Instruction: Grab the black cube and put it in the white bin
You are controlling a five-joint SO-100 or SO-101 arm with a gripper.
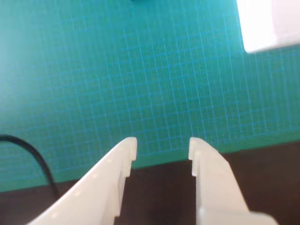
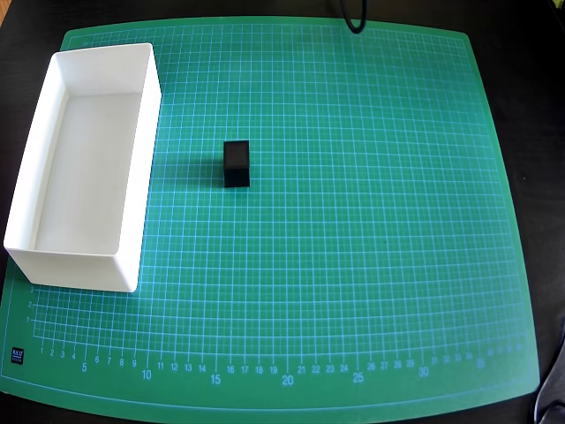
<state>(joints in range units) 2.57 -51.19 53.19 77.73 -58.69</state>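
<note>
The black cube (image 2: 236, 163) stands on the green cutting mat (image 2: 353, 221), left of the mat's middle in the overhead view. The white bin (image 2: 132, 194) lies along the mat's left side, a short gap from the cube, and nothing is inside it. The arm does not show in the overhead view. In the wrist view my gripper (image 1: 162, 147) is open, its white fingers (image 1: 112, 173) over the mat's near edge with nothing between them. A corner of the bin (image 1: 269, 23) fills the top right there. A dark sliver at the top edge (image 1: 138, 1) may be the cube.
A black cable (image 1: 33, 157) curves across the mat's lower left in the wrist view. Another cable loop (image 2: 353, 18) hangs over the mat's top edge in the overhead view. Dark tabletop (image 2: 530, 88) surrounds the mat.
</note>
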